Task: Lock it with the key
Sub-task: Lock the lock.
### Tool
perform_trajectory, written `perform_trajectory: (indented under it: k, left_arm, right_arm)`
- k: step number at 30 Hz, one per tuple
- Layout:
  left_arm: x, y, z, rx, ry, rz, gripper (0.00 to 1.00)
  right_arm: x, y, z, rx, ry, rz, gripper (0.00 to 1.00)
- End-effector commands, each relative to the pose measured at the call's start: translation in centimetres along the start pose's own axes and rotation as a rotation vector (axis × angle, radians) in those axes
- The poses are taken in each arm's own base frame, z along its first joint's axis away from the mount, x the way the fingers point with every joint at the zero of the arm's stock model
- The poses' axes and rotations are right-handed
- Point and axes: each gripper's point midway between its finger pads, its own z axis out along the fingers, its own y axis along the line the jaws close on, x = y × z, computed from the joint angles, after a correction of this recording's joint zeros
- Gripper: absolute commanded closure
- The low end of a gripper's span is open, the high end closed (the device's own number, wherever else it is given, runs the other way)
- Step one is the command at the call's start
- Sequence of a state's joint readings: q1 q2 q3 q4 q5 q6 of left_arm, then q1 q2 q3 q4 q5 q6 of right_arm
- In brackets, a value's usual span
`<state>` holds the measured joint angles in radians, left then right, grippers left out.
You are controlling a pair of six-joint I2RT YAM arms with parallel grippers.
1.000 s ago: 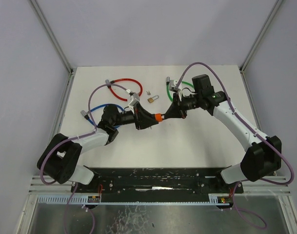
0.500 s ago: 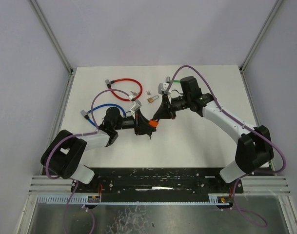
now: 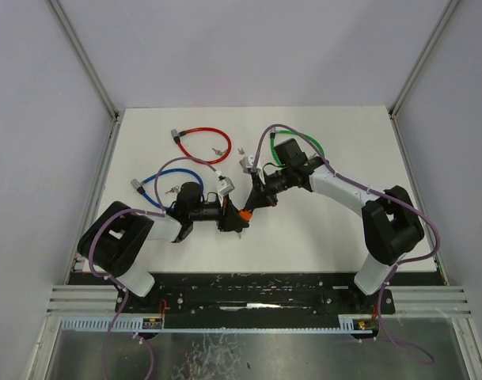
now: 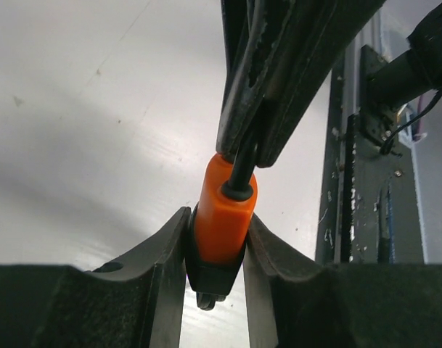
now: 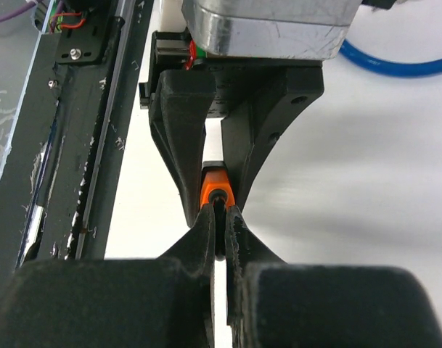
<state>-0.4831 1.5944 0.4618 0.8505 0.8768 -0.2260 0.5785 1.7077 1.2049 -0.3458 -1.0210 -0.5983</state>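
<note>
Arms have drawn together: left gripper clamps the orange plastic cylinder lock, right gripper pinches the lock's slim black shackle, and lowering it to the table looks next.

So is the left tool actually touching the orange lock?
Touching. The left wrist view shows the left tool, both fingers pressed against the sides of the orange lock.

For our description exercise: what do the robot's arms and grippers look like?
The left arm and right arm have white links between bulky black joints, each trailed by a looping purple cable. The left gripper and right gripper are black, with two tapered fingers.
</note>
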Motion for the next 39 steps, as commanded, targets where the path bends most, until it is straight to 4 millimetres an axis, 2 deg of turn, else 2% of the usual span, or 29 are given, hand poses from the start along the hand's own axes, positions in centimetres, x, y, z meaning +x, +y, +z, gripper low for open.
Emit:
perform_trajectory:
  k: [1, 5, 14, 24, 39]
  left_arm:
    - [-9.9, 1.3, -0.3, -0.096, -0.284, 0.379, 1.00]
    - [-9.8, 2.5, -0.6, -0.132, -0.273, 0.407, 1.00]
    - [-7.6, 4.2, 0.0, -0.134, -0.238, 0.368, 1.00]
    - [-7.0, 5.6, -0.1, -0.142, -0.222, 0.345, 1.00]
    - [-6.5, 6.9, -1.3, -0.160, -0.238, 0.326, 1.00]
  right_arm:
    - [7.2, 5.3, 2.6, -0.143, 0.200, 0.234, 1.00]
    - [9.1, 5.5, 3.5, -0.142, 0.242, 0.271, 1.00]
    - [9.8, 5.1, 5.2, -0.115, 0.189, 0.271, 1.00]
    - [11.1, 7.0, 6.7, -0.191, 0.221, 0.282, 1.00]
    - [15.1, 9.6, 9.0, -0.289, 0.301, 0.411, 1.00]
